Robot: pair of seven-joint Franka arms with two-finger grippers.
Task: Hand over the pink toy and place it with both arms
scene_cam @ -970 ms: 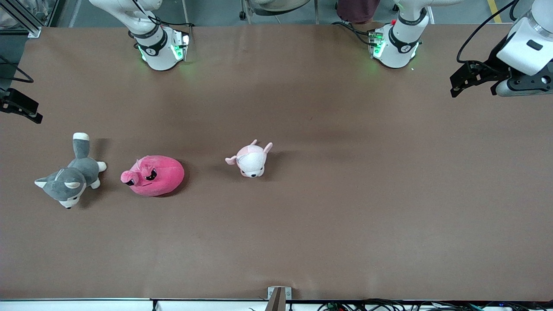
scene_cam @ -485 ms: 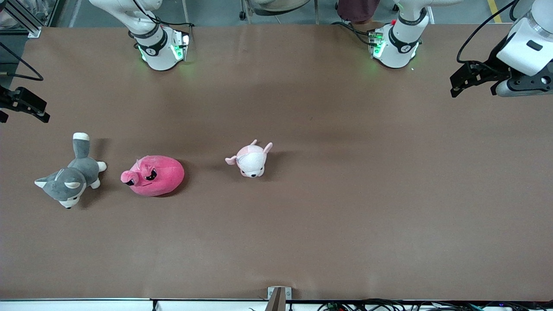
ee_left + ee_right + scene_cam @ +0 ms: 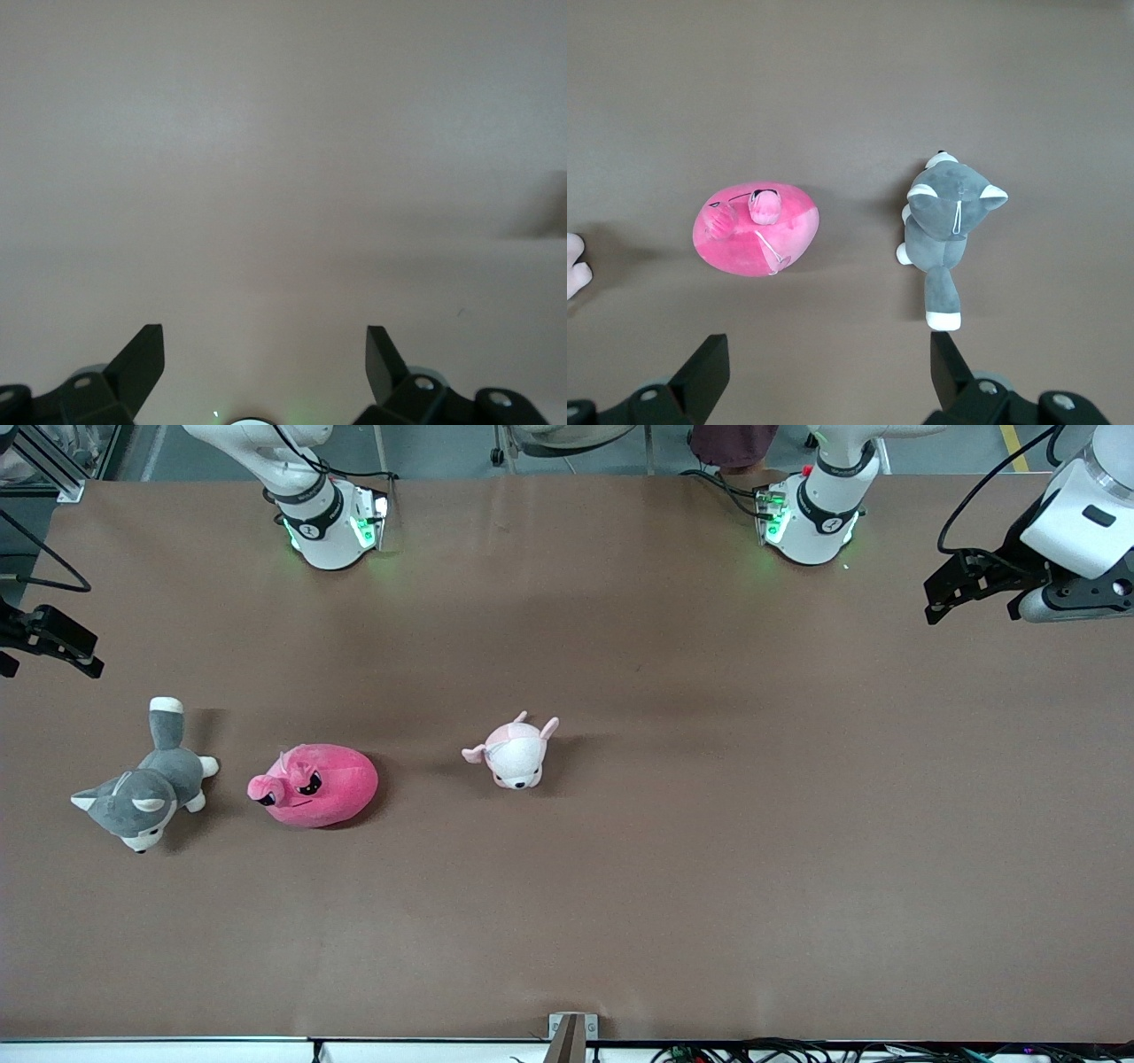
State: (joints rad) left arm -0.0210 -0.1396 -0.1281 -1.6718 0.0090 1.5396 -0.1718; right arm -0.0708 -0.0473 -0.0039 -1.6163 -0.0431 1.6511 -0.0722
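I find the pink toy (image 3: 756, 228) on the bench (image 3: 709, 824) ahead of my right gripper (image 3: 824, 376), jaws wide and empty, while the left gripper (image 3: 266, 372), also wide, waits well apart.

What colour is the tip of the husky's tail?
White, on a grey tail; the husky plush shows it best in the right wrist view.

Husky plush (image 3: 142, 788) just beside pink toy (image 3: 317, 785).
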